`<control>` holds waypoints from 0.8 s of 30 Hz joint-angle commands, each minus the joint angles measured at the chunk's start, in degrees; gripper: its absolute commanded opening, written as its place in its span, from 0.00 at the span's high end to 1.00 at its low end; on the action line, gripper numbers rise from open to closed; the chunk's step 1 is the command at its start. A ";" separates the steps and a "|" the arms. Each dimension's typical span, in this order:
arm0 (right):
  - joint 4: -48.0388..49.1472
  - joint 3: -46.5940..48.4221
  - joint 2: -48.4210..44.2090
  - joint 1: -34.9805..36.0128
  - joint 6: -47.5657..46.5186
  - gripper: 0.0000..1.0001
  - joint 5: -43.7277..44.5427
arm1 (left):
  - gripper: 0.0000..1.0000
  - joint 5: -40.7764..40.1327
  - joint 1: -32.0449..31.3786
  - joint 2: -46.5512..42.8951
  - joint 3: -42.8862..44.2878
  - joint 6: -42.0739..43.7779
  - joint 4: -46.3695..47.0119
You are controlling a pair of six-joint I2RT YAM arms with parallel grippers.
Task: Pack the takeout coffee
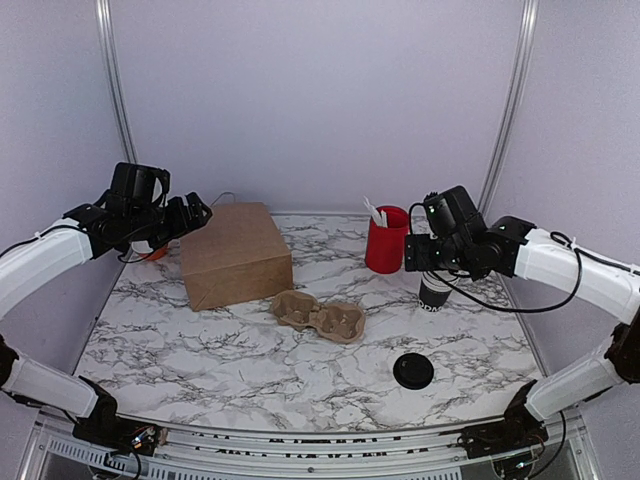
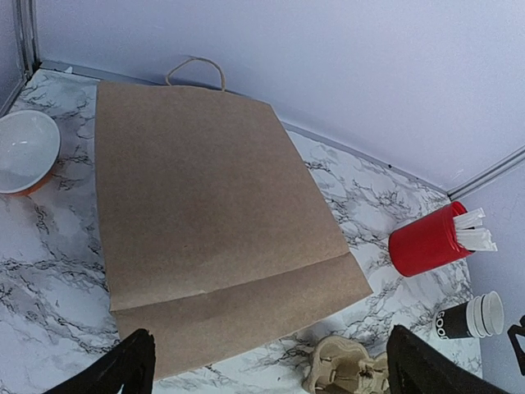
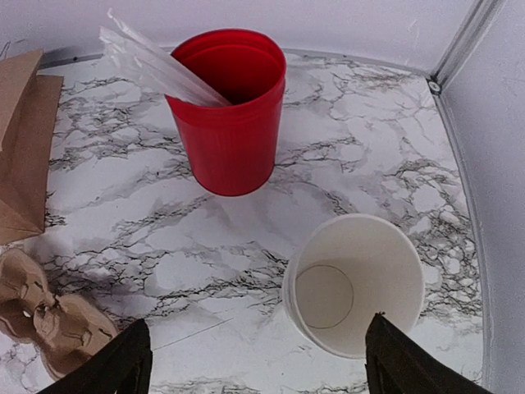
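No lidded black cup shows. A round black lid [image 1: 413, 371] lies alone on the marble near the front right. A stack of lidless black cups [image 1: 435, 290] with white insides stands at the right; it also shows in the left wrist view [image 2: 472, 316] and the right wrist view [image 3: 354, 283]. My right gripper [image 1: 430, 262] [image 3: 256, 361] hovers open and empty just above this stack, which sits by its right finger. My left gripper [image 1: 195, 215] [image 2: 271, 361] is open and empty in the air above the left end of the brown paper bag [image 1: 235, 255].
The bag [image 2: 213, 222] lies flat, handle toward the back wall. A moulded pulp cup carrier [image 1: 320, 317] [image 2: 344, 365] [image 3: 49, 316] lies mid-table. A red cup [image 1: 386, 240] [image 3: 230, 115] holds white utensils. A white bowl [image 2: 25, 152] sits at the far left.
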 commanded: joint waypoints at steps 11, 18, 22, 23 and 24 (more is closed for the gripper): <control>-3.55 1.73 2.80 -7.61 -6.34 0.41 -8.93 | 0.01 1.02 0.11 -0.77 -1.58 -1.66 0.99; -2.34 2.39 5.63 -10.00 -7.55 0.49 -11.68 | 0.01 1.40 0.16 -1.52 -2.36 -1.86 1.28; -1.21 2.33 6.54 -10.50 -8.09 0.54 -12.38 | 0.01 1.44 0.14 -1.72 -2.49 -1.90 1.29; -1.09 2.44 6.85 -10.56 -8.23 0.55 -12.48 | 0.01 1.43 0.18 -1.87 -2.50 -1.94 1.33; -0.99 2.56 7.15 -10.58 -8.42 0.56 -12.61 | 0.01 1.41 0.13 -1.97 -2.55 -2.02 1.29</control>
